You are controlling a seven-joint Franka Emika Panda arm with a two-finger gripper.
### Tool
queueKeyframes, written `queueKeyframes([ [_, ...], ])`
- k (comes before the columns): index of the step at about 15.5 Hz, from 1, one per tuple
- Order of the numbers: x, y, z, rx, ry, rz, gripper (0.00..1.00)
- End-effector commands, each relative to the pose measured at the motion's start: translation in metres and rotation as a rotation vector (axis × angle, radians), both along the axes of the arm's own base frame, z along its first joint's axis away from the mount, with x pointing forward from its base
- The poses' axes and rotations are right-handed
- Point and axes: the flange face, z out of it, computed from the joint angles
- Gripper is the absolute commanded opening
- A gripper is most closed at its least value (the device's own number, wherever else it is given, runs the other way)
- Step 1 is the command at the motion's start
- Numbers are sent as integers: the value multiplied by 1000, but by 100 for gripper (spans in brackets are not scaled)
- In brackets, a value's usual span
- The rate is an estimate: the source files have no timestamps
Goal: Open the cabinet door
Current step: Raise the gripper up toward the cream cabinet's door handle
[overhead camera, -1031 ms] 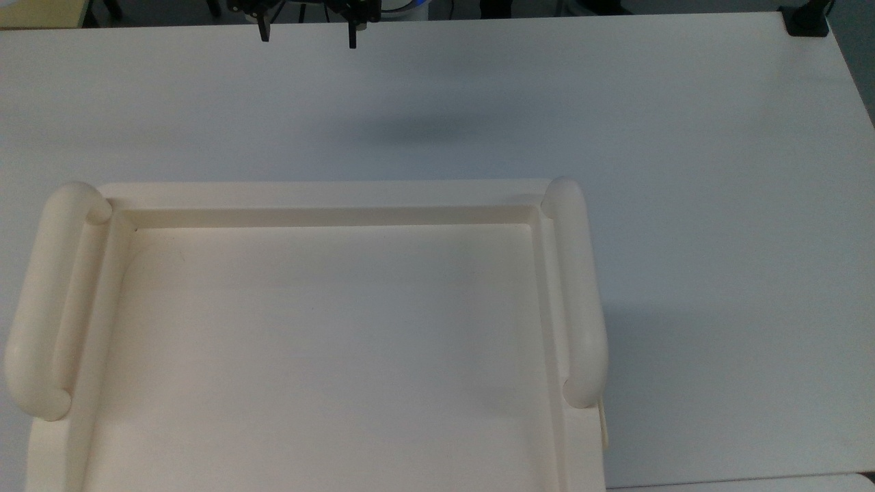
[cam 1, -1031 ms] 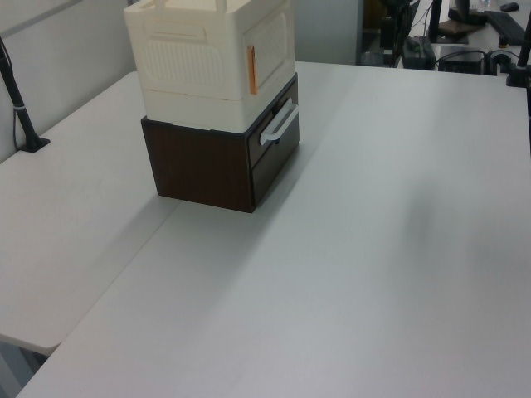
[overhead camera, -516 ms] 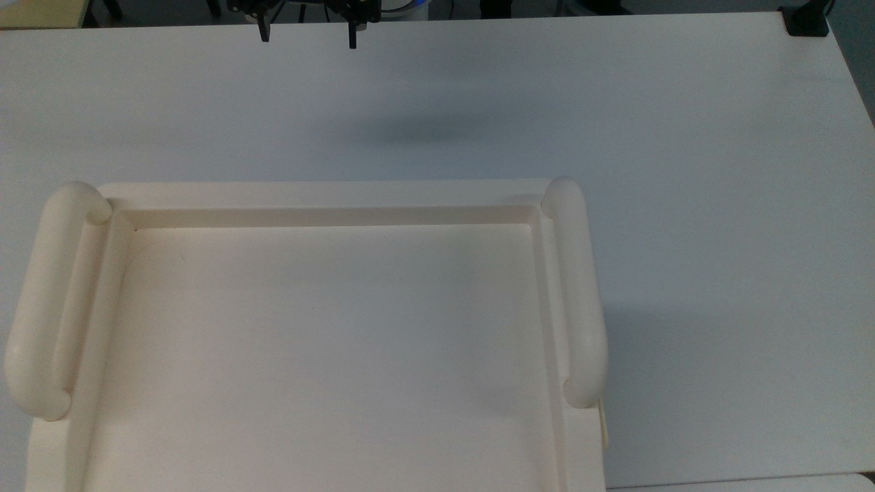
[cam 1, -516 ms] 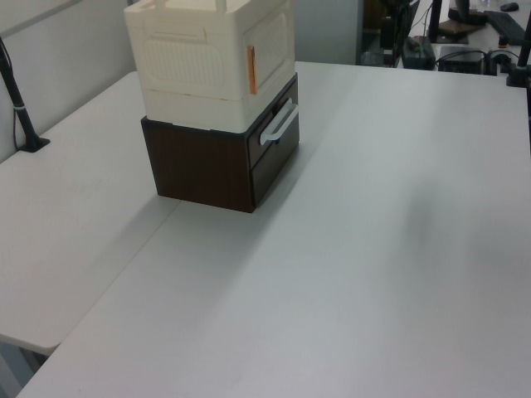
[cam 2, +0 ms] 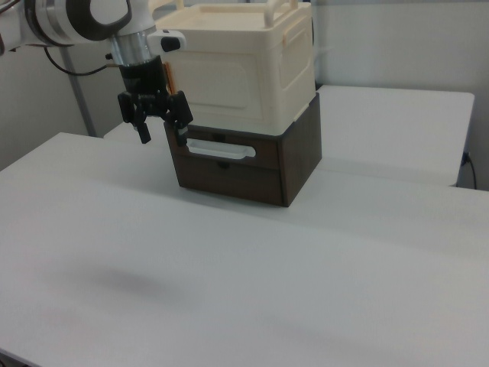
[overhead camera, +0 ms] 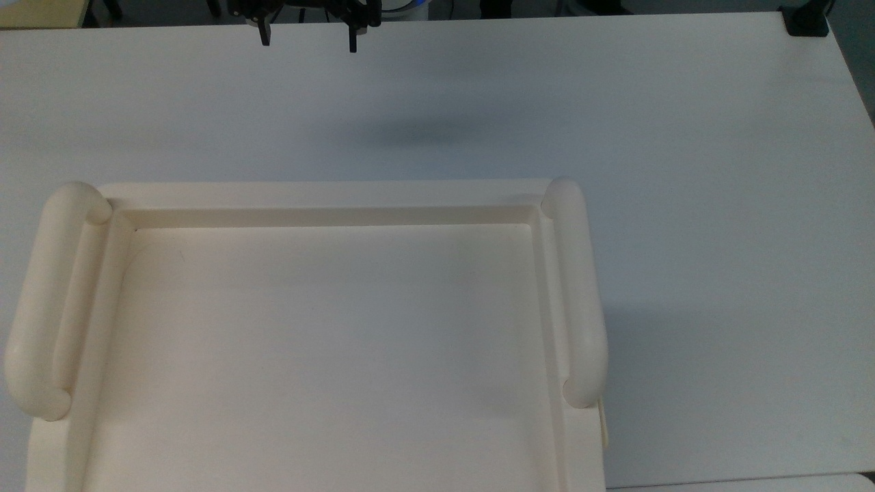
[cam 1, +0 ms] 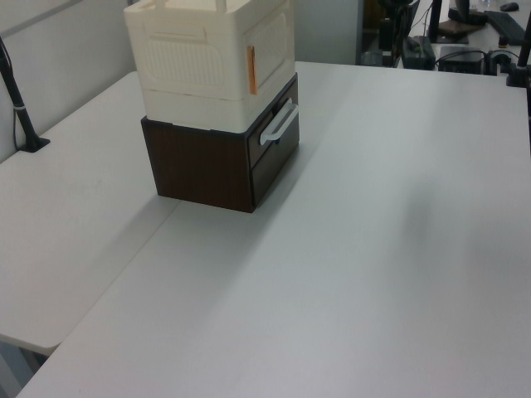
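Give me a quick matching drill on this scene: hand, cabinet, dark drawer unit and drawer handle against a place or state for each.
Things:
1. hand
2. cabinet
3. drawer unit
4. drawer handle

Places or states:
A. stands on the table, carrying the cream box
B. white bar across the dark front
C. open, hanging in the air above the table
D. stacked on the dark unit

Pairs: 1-C, 2-D, 3-A, 4-B
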Motion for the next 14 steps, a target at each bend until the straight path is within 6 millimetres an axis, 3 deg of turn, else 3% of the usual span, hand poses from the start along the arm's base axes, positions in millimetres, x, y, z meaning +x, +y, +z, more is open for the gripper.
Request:
queueKeyframes([
  [1, 5, 2, -8, 6, -8, 2, 100],
  [5, 30, 4, -14, 8, -110, 2, 100],
  [9, 44, 12, 0, 46, -255, 13, 100],
  [12, 53, 26, 11, 60, -340, 38, 100],
  [14, 59, 52, 18, 68, -415, 84, 100],
])
